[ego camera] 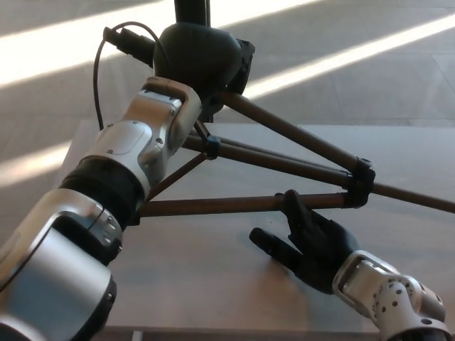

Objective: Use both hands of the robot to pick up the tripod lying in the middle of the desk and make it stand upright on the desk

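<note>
The tripod has dark brown legs, and they fan out to the left over the desk. My left hand is shut on a tripod leg near the top of the view, holding that end raised above the desk. My right hand is open at the lower right, fingers spread, with its fingertips right by the lowest tripod leg. A black leg clamp sits where the legs meet on the right.
My silver left forearm crosses the left half of the view and hides part of the desk. A black cable loops off the left wrist. Beyond the desk's far edge is a floor with bright sunlit stripes.
</note>
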Controlling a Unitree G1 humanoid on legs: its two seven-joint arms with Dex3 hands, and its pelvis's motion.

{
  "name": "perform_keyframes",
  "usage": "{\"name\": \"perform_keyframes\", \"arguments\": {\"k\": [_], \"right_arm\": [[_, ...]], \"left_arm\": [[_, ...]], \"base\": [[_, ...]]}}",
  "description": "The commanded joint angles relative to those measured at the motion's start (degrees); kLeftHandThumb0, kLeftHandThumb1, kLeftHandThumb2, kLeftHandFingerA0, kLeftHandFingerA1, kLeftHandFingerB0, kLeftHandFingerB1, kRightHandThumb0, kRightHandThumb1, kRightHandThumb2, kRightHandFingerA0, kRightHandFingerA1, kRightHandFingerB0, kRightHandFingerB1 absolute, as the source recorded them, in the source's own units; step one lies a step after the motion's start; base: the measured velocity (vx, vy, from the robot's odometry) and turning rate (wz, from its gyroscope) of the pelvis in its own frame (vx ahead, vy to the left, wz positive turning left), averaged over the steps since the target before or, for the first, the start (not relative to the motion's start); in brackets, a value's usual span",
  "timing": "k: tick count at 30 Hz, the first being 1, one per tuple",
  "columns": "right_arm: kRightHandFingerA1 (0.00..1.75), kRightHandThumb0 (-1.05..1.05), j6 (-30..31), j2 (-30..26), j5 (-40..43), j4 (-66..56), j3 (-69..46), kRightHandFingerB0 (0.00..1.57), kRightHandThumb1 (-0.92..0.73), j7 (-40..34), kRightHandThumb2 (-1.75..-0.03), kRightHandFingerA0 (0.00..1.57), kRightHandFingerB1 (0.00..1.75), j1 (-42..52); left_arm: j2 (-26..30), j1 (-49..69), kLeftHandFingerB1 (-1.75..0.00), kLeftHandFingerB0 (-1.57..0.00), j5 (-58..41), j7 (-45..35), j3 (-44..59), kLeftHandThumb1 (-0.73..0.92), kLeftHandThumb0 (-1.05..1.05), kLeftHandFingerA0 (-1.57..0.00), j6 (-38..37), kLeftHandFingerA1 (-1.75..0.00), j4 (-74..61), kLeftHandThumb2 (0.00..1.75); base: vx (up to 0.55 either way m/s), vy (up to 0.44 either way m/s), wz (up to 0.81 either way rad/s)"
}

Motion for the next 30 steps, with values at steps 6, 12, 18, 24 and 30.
{"name": "perform_keyframes", "arguments": {"k": [6,12,18,24,30], "right_arm": [[1.01,-1.05,0.6,0.3,2.2,12.8,-5.3,0.02,-0.21,0.1,-0.76,0.00,1.11,-2.6],[1.03,-1.05,-2.8,1.0,1.7,12.9,-5.1,0.00,-0.22,0.2,-0.76,0.00,1.23,-1.8],[1.09,-1.05,-11.0,4.1,1.6,10.8,-6.9,0.18,-0.20,-6.3,-0.75,0.00,1.11,-2.3],[1.38,-1.05,-17.5,5.9,2.6,10.5,-9.4,0.00,-0.29,-11.7,-0.63,0.19,1.32,-3.6],[1.21,-1.05,-23.9,5.2,2.1,10.6,-9.3,0.14,-0.21,-10.1,-0.77,0.12,1.16,-6.6]], "left_arm": [[0.3,-3.2,-1.36,-0.77,-0.8,2.3,1.1,0.55,-0.19,-0.88,-0.3,-1.70,-1.0,0.85],[0.5,-3.7,-1.48,-0.71,-0.5,1.3,0.8,0.50,-0.18,-0.86,0.4,-1.75,-0.7,0.83],[-0.1,-1.6,-1.26,-0.80,-1.1,1.8,1.3,0.55,-0.18,-0.91,0.5,-1.61,-1.7,0.93],[-0.2,-0.6,-1.12,-0.83,-0.8,1.6,1.0,0.56,-0.23,-0.90,0.9,-1.53,-1.5,0.82],[0.0,1.8,-1.10,-0.83,-0.4,1.8,0.6,0.61,-0.26,-0.92,1.2,-1.53,-2.1,0.78]], "base": [[0.00,0.000,0.00],[0.00,0.000,0.00],[0.00,0.000,0.00],[0.00,0.000,0.00],[0.00,0.000,0.00]]}}
